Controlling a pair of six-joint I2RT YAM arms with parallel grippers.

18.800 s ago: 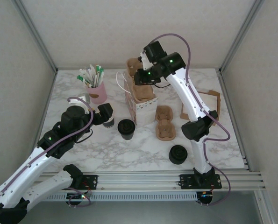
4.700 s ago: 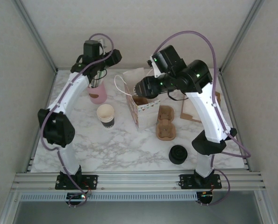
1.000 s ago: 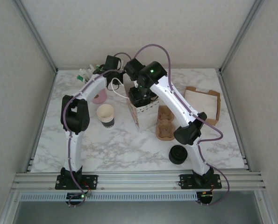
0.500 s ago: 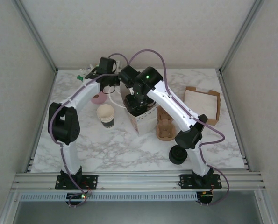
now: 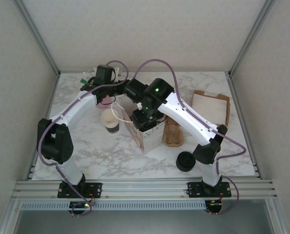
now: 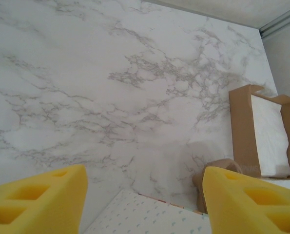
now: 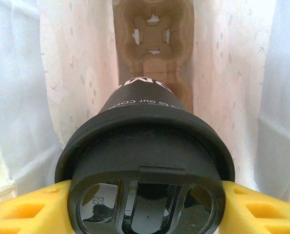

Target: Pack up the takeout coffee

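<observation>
Plainly, the right end effector [image 7: 145, 217] was clenched on the takeout coffee [image 7: 145, 141], a small dark paper cup under a round black plastic lid. Its yellow fingers [image 7: 23, 207] touched the cup on both sides near the lid. We saw the cup inside the white paper bag [image 7: 62, 73], above a moulded brown cardboard cup carrier [image 7: 153, 44] at the bag's bottom; whether it touched the carrier we could not tell. The bag's walls stood near the cup on either side, leaving narrow room.

The left end effector [image 6: 145, 202] was released, its fingers wide apart with nothing between them. It hung over the white marble tabletop [image 6: 135, 73], at the bag's patterned edge. A brown cardboard tray of white napkins [image 6: 266, 136] lay off to one side.

From above, a lidless cream paper cup [image 5: 109, 119] stood just left of the bag. A second cardboard carrier [image 5: 173, 134] lay just right of it. A stack of black lids [image 5: 186, 161] sat nearer the arm bases, with bare marble around.
</observation>
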